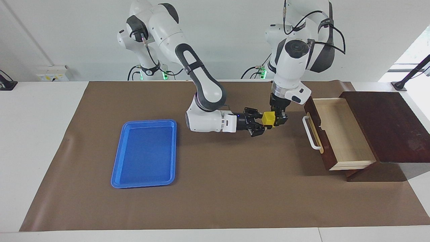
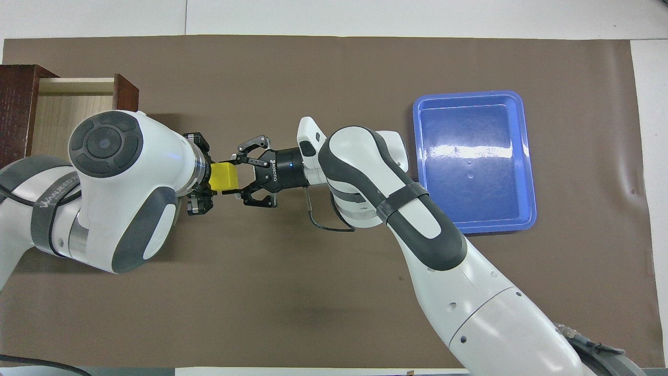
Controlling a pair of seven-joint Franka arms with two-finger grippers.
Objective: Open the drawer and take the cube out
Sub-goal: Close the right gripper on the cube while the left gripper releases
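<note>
Drawer (image 1: 339,134) open; cube (image 1: 268,118) outside it.

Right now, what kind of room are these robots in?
Probably a robot lab: two arms work at a white table with a brown mat, passing a cube, with only a wooden drawer and blue tray.
</note>
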